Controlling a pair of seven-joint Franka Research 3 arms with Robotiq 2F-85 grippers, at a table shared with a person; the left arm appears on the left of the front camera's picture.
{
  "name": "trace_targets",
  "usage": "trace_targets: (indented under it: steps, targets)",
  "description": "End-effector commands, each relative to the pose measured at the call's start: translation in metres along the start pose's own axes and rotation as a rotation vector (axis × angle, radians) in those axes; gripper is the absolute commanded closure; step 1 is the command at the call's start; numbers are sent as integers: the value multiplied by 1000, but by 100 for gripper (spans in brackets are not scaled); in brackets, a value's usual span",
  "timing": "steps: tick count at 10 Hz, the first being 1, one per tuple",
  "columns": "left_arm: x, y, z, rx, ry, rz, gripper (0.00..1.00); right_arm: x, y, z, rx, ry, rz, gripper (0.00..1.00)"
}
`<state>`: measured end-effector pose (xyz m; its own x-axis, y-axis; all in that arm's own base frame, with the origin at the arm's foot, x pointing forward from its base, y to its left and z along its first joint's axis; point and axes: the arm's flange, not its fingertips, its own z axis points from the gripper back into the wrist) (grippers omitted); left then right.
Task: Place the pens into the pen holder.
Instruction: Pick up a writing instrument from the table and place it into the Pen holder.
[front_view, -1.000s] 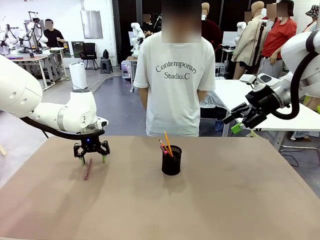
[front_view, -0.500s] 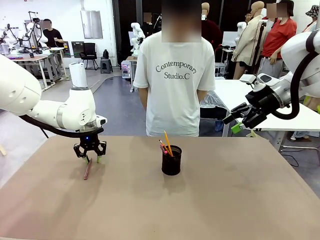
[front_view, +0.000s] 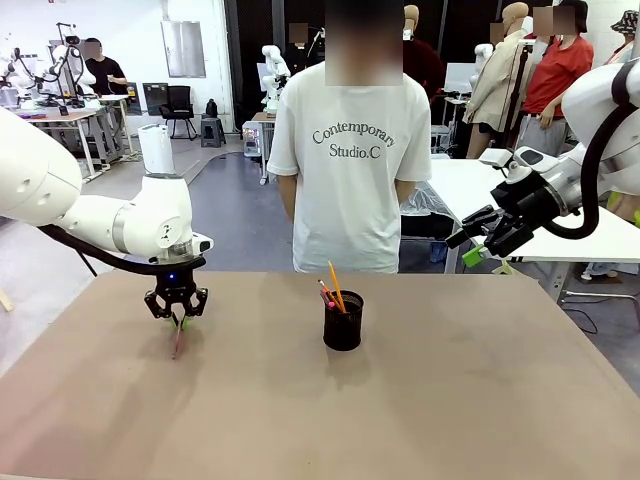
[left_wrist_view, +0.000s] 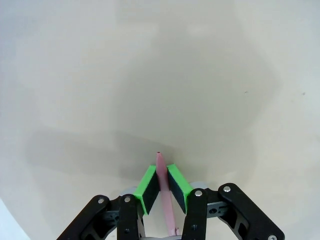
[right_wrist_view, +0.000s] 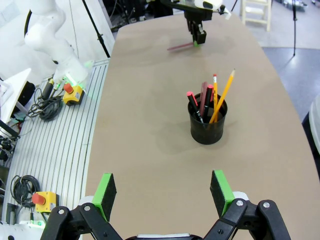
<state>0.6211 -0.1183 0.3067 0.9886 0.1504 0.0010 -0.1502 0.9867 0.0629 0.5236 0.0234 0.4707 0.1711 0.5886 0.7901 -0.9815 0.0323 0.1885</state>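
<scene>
Lying pinched between left hand (left_wrist_view: 162, 186) pads: pinkish pen (left_wrist_view: 164, 192).

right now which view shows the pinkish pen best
The left wrist view: the pinkish pen sits close up, clamped between the left gripper's green fingers. In the front view it is a thin sliver, and in the right wrist view it is small and distant.

I see a dull pink pen (left_wrist_view: 164, 192) between the bright green pads (left_wrist_view: 149, 183) of my black left end effector (front_view: 178, 318). The counter (front_view: 450, 400) is plain tan-brown. The pen holder (right_wrist_view: 207, 121) is black mesh, holding red-and-black pens (right_wrist_view: 201, 105) and a yellow-orange pencil (right_wrist_view: 223, 94).
</scene>
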Motion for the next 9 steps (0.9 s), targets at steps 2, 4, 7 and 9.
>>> trace_targets:
  steps: [2, 4, 7, 9]
  targets:
    - [-4, -2, 3, 70, 9, 10, 100, 1, 2, 1, 3, -6, -6, 0]
    - [-4, 4, 13, -14, 30, -22, 100, 1, 2, 1, 3, -6, -6, 0]
    - [1, 46, 44, -342, 64, -124, 100, 1, 2, 1, 3, -6, -6, 0]
    - [1, 71, 70, -615, 28, -208, 100, 1, 2, 1, 3, -6, -6, 0]
